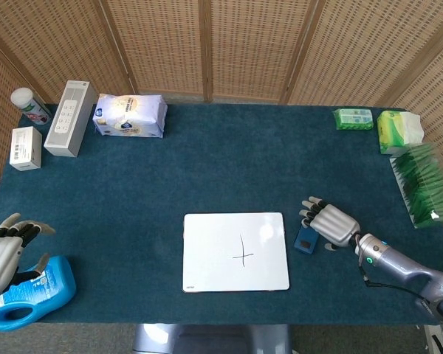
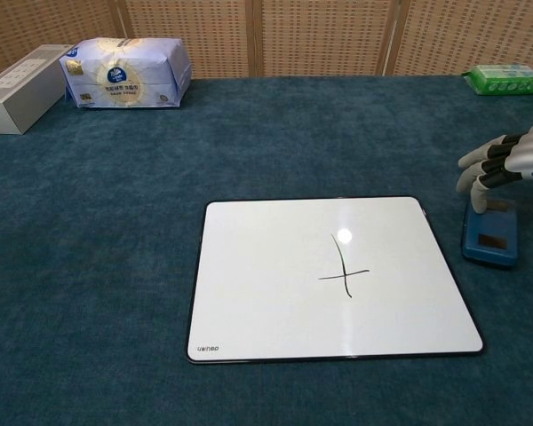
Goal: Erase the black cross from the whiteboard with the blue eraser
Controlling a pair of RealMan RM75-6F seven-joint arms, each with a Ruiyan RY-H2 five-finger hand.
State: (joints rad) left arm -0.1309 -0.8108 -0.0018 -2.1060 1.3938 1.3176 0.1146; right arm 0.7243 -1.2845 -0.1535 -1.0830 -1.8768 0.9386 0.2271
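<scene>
A: Two hands showing. Status of the right hand [image 1: 330, 223]?

B: It's hovering over the far end of the blue eraser [image 2: 490, 238], fingers [image 2: 476, 178] spread and curling down. Can't tell from either view whether they're touching the eraser. Not gripping it; the hand is holding nothing.

A: Eraser loc.?

B: It's lying flat on the worktop [image 1: 229, 162], just beside the right edge of the whiteboard [image 2: 275, 293], apart from it by a narrow strip of blue cloth.

A: Whiteboard cond.?

B: It's lying flat near the front-centre of the worktop. The black cross [image 2: 343, 266] is sitting right of the board's centre, intact, w/ a glare spot just above it.

A: Left hand [image 1: 4, 251]?

B: Seen in head view only. It's sitting at the near left corner, fingers apart, nothing held. A blue bottle [image 1: 33, 291] is lying on its side just beside it; contact can't be confirmed.

A: Other items?

B: Far left: white box [image 1: 26, 147], grey power strip box [image 1: 71, 118], tissue pack [image 1: 130, 116]. Far right: green packs [image 1: 353, 119].
</scene>
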